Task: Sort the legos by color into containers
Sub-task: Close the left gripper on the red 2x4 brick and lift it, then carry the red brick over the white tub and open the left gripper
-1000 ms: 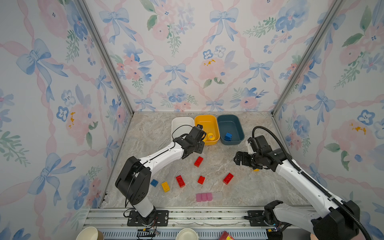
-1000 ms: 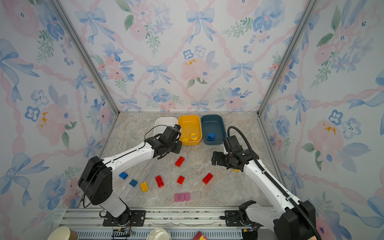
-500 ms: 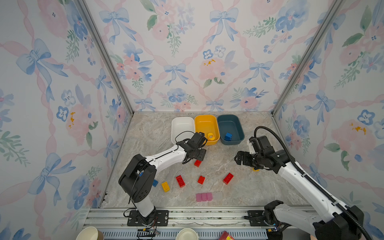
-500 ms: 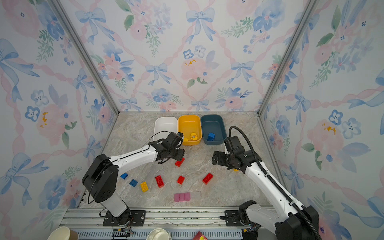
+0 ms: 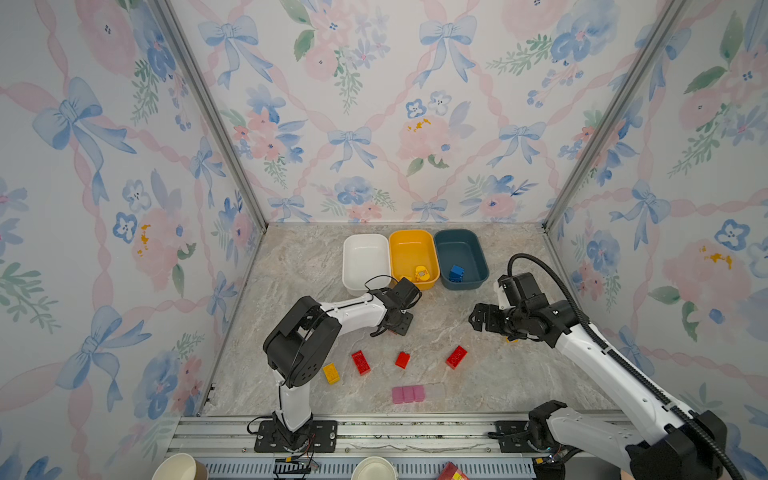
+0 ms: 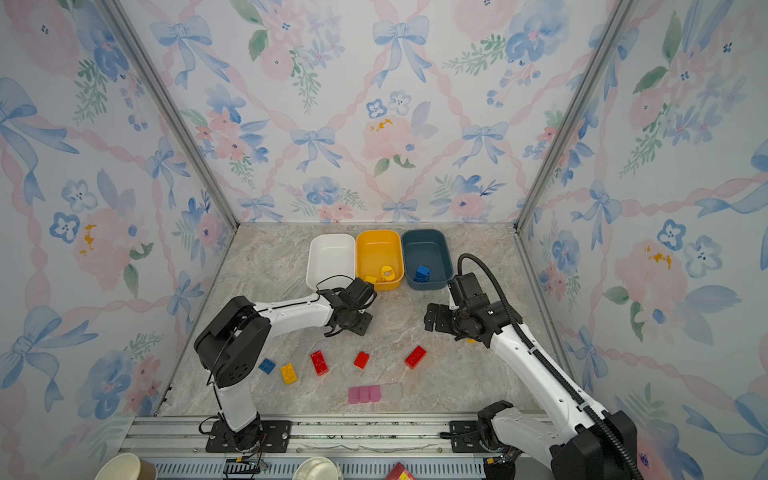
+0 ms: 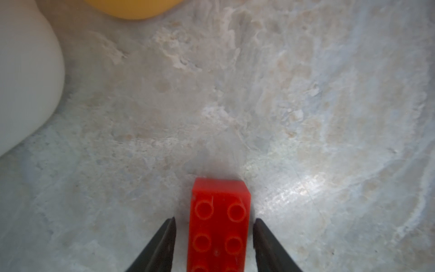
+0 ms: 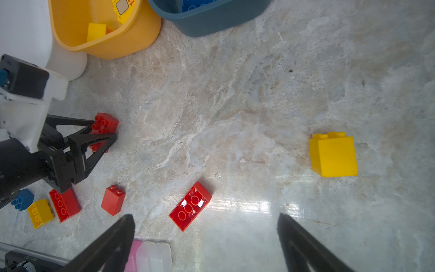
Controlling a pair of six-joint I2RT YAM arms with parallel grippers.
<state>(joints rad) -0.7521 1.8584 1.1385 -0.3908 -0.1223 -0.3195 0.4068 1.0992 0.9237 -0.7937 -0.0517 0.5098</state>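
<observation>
- Left end effector (image 7: 214, 219) has dropped down over red brick (image 7: 220, 240) on desk (image 7: 306, 106); jaws released, straddling it.
- Right end effector (image 8: 206, 216) hovers spread wide, empty.

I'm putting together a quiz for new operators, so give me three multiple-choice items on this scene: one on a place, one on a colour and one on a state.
1. Where is the red brick between the left gripper's jaws? A inside a tub; B on the table; C lifted clear.
2. What colour are the legos in the teal tub? A red; B blue; C yellow.
3. How is the right gripper? A open, holding nothing; B shut on a brick; C shut, empty.
Answers: B, marble surrounds it; B, blue shows against the teal floor; A, its jaws stand wide apart.
</observation>
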